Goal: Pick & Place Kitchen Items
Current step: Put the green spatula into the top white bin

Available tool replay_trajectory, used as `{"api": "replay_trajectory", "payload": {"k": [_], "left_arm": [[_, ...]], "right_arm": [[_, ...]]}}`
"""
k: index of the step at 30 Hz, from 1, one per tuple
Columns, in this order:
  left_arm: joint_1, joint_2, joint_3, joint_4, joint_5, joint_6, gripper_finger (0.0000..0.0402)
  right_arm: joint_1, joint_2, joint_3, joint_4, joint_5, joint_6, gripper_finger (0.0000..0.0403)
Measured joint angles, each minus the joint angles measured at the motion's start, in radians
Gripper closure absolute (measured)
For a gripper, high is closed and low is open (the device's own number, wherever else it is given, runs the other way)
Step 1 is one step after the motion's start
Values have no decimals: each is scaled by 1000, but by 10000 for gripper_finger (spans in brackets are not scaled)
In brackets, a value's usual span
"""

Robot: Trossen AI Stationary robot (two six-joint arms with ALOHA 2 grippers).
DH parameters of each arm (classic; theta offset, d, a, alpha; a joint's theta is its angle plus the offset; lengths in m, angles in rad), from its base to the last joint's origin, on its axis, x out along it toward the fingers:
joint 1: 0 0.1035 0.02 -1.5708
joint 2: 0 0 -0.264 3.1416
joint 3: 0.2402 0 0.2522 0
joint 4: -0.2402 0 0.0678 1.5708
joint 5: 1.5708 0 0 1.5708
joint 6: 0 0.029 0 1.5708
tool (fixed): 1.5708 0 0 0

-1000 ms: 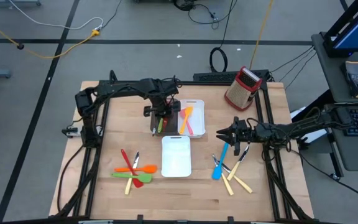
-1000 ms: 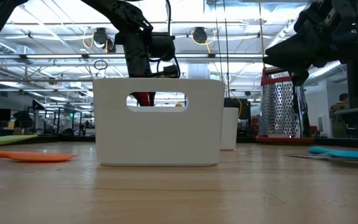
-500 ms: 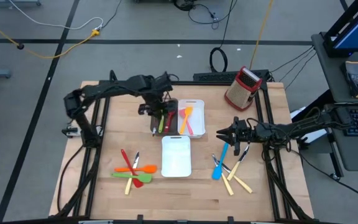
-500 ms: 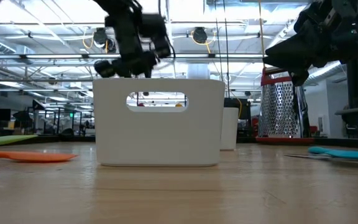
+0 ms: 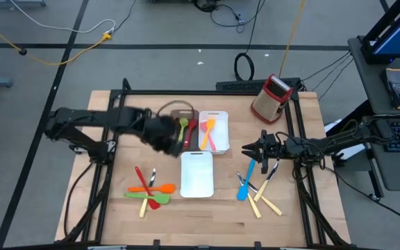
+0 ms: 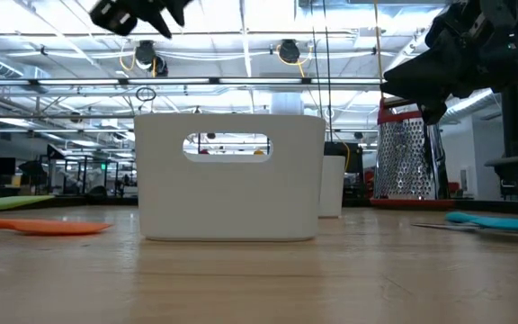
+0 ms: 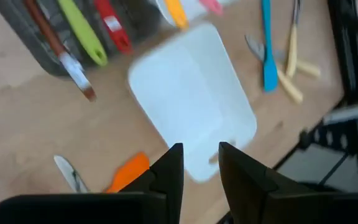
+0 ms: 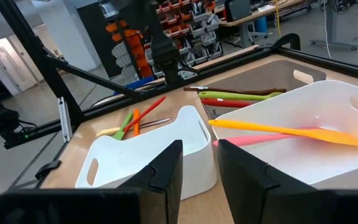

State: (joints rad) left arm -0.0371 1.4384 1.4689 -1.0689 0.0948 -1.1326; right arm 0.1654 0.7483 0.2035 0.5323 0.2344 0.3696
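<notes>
Seeing the left gripper (image 5: 162, 133) hovering above the worktop (image 5: 103, 208), just beside the dark tray (image 5: 186, 113) and near the empty white tray (image 5: 197, 173). Looking past its fingers (image 7: 169, 171) in the left wrist view and finding them a narrow gap apart, holding nothing, with the empty white tray (image 7: 191, 99) below them.

Finding a green utensil (image 5: 181, 132), a red utensil (image 5: 189, 130) and a brown-handled one (image 7: 48, 37) lying side by side in the dark tray. Noting an orange spatula (image 5: 207, 128) and a pink spatula (image 5: 217, 142) lying in the second white tray (image 5: 214, 114), which is touching the dark tray's side.

Spotting more kitchen items lying loose on the worktop: on the left-arm side a red spoon (image 5: 139, 177), an orange spatula (image 5: 148, 188), a green spatula (image 5: 144, 196) and a knife (image 5: 152, 179), crossing one another; on the right-arm side a blue spatula (image 5: 245, 184) among cream-handled knives (image 5: 266, 205).

Seeing the right gripper (image 5: 245, 148) waiting just above the blue spatula, fingers (image 8: 166, 174) narrowly parted and holding nothing. Noting the box grater (image 5: 271, 97) standing at the far corner of the worktop.
</notes>
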Motion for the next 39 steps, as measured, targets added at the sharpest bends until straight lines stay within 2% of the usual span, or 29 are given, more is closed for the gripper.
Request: {"api": "replay_trajectory", "payload": {"k": [10, 14, 21, 26, 34, 39], "left_arm": [[-313, 61, 0, -37, -105, 5, 300], [-403, 115, -1, -132, -124, 21, 300], [-504, 216, -14, -351, -130, 156, 299], [-573, 220, -124, -275, -105, 166, 282], [-702, 195, -295, -126, -53, 75, 219], [-782, 188, -368, -57, -69, 61, 190]], "right_arm": [[0, 0, 0, 4, 0, -121, 309], [0, 0, 0, 18, 0, -121, 309], [0, 0, 0, 17, 0, -121, 309], [0, 0, 0, 8, 0, -121, 309], [0, 0, 0, 9, 0, -121, 309], [0, 0, 0, 17, 0, -121, 310]]}}
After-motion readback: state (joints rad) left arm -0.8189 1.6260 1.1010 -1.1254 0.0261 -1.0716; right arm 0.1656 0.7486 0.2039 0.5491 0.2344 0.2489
